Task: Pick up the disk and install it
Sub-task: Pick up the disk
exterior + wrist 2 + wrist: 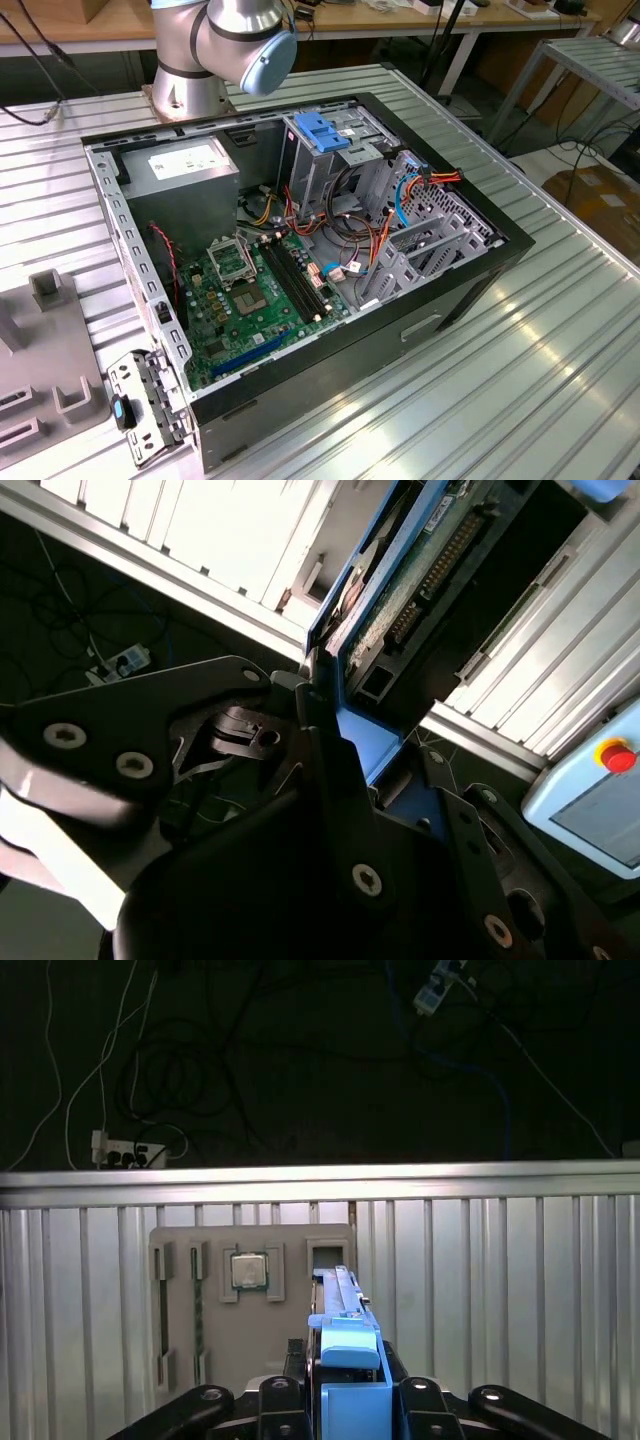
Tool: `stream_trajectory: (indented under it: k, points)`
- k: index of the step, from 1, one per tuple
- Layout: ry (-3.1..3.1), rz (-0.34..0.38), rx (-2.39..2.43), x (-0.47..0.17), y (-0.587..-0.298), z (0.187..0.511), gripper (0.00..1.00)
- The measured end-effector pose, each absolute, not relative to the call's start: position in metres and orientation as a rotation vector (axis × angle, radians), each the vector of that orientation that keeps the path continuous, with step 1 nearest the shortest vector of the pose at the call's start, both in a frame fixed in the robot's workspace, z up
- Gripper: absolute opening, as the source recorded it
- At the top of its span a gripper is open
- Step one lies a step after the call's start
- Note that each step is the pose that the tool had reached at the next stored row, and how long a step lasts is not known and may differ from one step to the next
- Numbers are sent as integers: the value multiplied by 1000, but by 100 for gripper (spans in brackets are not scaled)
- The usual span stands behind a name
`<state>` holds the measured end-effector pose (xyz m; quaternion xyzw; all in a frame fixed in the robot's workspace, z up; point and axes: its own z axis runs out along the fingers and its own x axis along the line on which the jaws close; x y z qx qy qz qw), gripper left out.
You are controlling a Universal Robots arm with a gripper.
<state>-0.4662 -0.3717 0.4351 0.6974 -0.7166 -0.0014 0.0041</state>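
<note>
One disk (346,1335) is clamped in the end effector (350,1405). The jaws are closed against the two flat faces of the disk, which stands on edge between them, raised clear of the counter (500,1290).

In the second wrist view, the disk (420,570) shows its green circuit board and connector row. Its blue tab (368,745) sits between the black jaws of the end effector (350,740). A pale blue pendant (585,805) with a red button (617,755) lies near the counter edge.

In the first wrist view, a grey fixture plate (250,1345) rests on the ribbed counter beyond the disk. A processor chip (249,1270) is seated in one of its recesses. Past the counter edge, loose cables (170,1090) lie on a dark floor.

In the exterior view, an open computer case (470,290) lies on its side on the counter (560,340). Inside the case:
- The motherboard (250,290) faces upward.
- The power supply (185,165) occupies the corner nearest the arm base (230,40).
- A grey metal cage (340,175) with a blue latch (322,130) stands upright.

The fixture plate (40,350) lies at the exterior view's left, apart from the case.
</note>
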Motion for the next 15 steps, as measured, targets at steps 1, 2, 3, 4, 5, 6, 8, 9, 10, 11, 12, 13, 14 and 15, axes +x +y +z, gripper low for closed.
stream_trajectory:
  k: [1, 2, 3, 4, 5, 6, 8, 9, 10, 11, 12, 13, 14, 15]
  points:
    - [-2246, -4, 2186, -466, -372, 437, 37]
    - [-2246, -4, 2186, -466, -372, 438, 37]
    - [-2246, -4, 2185, -466, -372, 440, 37]
    - [-2246, -4, 2185, -466, -372, 441, 37]
    - [-2246, -4, 2185, -466, -372, 443, 37]
    - [-2246, -4, 2186, -466, -372, 445, 37]
    - [-2246, -4, 2186, -466, -372, 449, 37]
    - [-2246, -4, 2185, -466, -372, 451, 37]
    - [-2246, -4, 2186, -466, -372, 453, 37]
    - [-2246, -4, 2185, -466, -372, 455, 37]
    - [-2246, -4, 2186, -466, -372, 456, 37]
    - [-2246, -4, 2185, -466, -372, 458, 37]
    - [-2246, -4, 2185, -466, -372, 460, 37]
    - [-2246, -4, 2186, -466, -372, 461, 37]
